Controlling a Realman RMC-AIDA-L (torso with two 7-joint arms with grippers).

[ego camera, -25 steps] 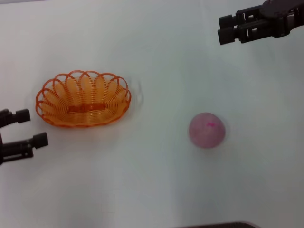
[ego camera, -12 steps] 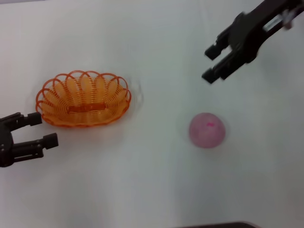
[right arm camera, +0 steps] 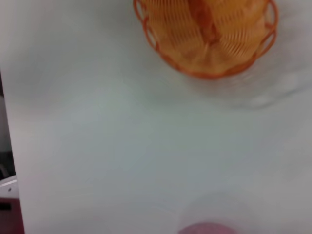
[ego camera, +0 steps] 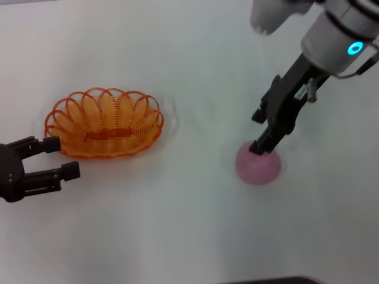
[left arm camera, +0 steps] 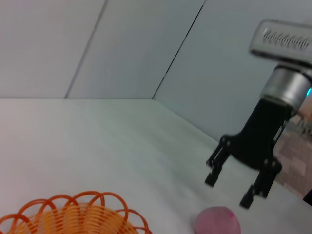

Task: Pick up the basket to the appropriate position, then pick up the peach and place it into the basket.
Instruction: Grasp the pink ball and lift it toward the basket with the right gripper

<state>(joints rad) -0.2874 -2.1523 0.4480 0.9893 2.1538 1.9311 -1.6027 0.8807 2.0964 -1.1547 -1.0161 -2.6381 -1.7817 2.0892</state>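
A: Status, left side?

B: My left claw [ego camera: 56,158] hangs above the white surface [ego camera: 177,225], fingers spread wide, holding nothing. A second ago it was at the left edge, short of the basket. Now its far fingertip is above the basket [ego camera: 105,123] rim's left end, and the near finger lies in front of the rim. The basket rests upright where it was, left of centre. It has not been lifted.

A: And the right?

B: Bigger change there. A second ago my right claw [ego camera: 259,131] was at the far right, level, well apart from the peach [ego camera: 259,165]. It has since swung in and tipped downward. In the head view its tips hang just over the peach's far side. The left wrist view shows the right claw [left arm camera: 229,191] with both fingers spread, above the peach [left arm camera: 218,222], a gap between them. So: open, empty, no contact yet.

A: Peach moved?

B: No. Same spot, right of centre, well apart from the basket. The right wrist view shows only a sliver of it at the frame's edge, with the basket [right arm camera: 207,36] beyond.

A: Meaning for the task?

B: Both arms look staged for grasps at once. I judge the peach pick comes first; the left claw needs to straddle the rim before closing.
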